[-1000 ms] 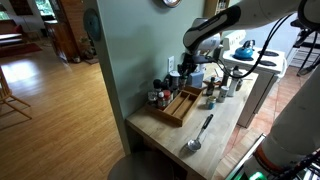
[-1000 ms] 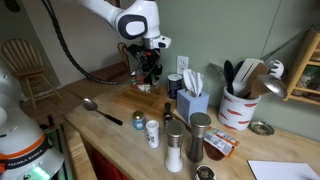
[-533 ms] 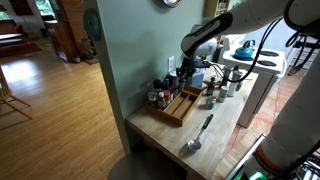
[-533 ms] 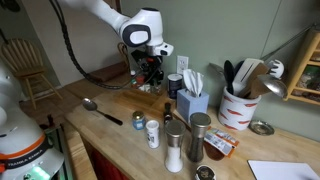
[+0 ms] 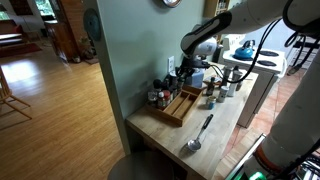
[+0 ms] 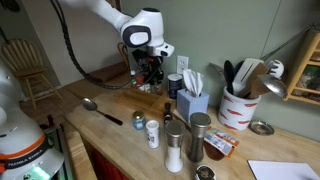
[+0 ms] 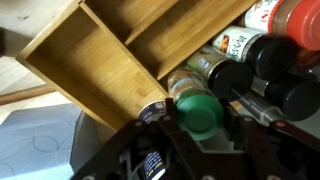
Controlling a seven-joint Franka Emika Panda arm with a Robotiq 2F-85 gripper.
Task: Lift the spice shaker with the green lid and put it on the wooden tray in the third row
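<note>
The spice shaker with the green lid (image 7: 194,108) shows from above in the wrist view, among other jars just outside the long edge of the wooden tray (image 7: 100,50). My gripper (image 7: 197,122) has a finger on each side of the green lid and looks shut on it. In both exterior views the gripper (image 5: 177,80) (image 6: 150,76) hangs low at the wall end of the tray (image 5: 181,106) (image 6: 128,86). The shaker itself is hidden by the gripper in both exterior views. The tray's rows seen in the wrist view are bare.
Several dark-lidded and red-lidded spice jars (image 7: 262,45) crowd beside the shaker by the wall (image 5: 158,97). A metal spoon (image 5: 197,135) (image 6: 100,108) lies on the wooden counter. More shakers (image 6: 176,142), a blue tissue box (image 6: 190,100) and a utensil crock (image 6: 240,105) stand nearby.
Since one second ago the arm has shifted slightly and settled lower over the jars. Nothing visibly differs between half a second ago and now.
</note>
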